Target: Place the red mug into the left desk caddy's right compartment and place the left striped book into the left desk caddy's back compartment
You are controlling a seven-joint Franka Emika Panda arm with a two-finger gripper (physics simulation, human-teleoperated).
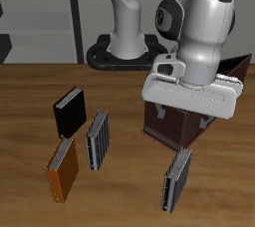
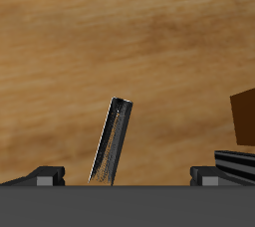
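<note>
From the exterior view, the arm leans out over the table (image 1: 30,102) with its gripper (image 1: 182,121) hanging above the left desk caddy (image 1: 169,123), so that the hand's pale body covers most of the dark maroon box; only its front wall and one back corner show. The red mug cannot be seen in this view, and whether it sits in the right compartment cannot be told, since the hand hides the caddy's inside. The right striped book (image 1: 177,180) stands upright and slightly tilted on the wood, nearer the table's front edge than the caddy and just beside it. The other striped book (image 1: 97,138) stands well apart, with a black book (image 1: 69,112) farther back and an orange book (image 1: 63,170) nearer the front edge beside it. The two fingers point down, but how far apart they stand cannot be told here.

From the wrist view, the camera looks down on bare wood. A thin striped book (image 2: 112,141) is seen edge-on, leaning, standing between the two dark fingertips (image 2: 45,175) but apart from both. The jaws are spread wide and hold nothing. An orange-brown corner (image 2: 244,116) and the striped edge of another book (image 2: 237,163) show at the frame's border.
</note>
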